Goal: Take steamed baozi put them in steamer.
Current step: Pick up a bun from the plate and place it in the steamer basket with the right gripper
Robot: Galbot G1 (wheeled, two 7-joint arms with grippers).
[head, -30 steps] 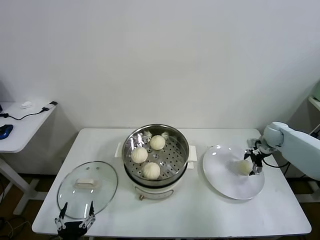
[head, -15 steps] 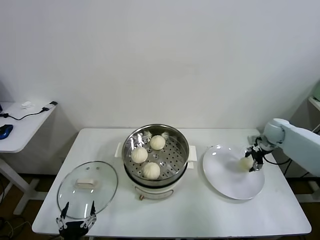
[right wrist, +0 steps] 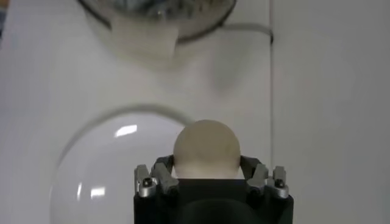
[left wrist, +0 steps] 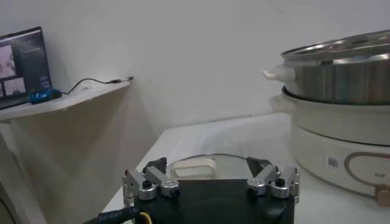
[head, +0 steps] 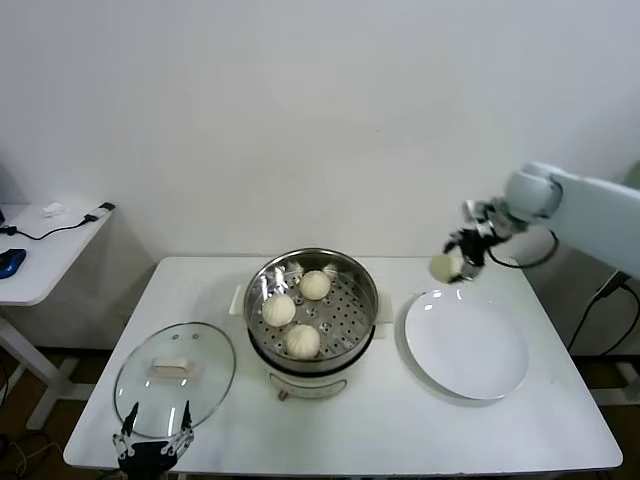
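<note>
White table | steamer: seemingly three baozi | right end effector clamps fourth baozi

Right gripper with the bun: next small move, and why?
Probably carry it sideways toward the shiny round steel steamer. The right gripper has its jaws shut on the last cream-white round baozi, lifted above the flat white plate. Three buns already sit on the perforated tray, with bare tray on its plate side.
</note>
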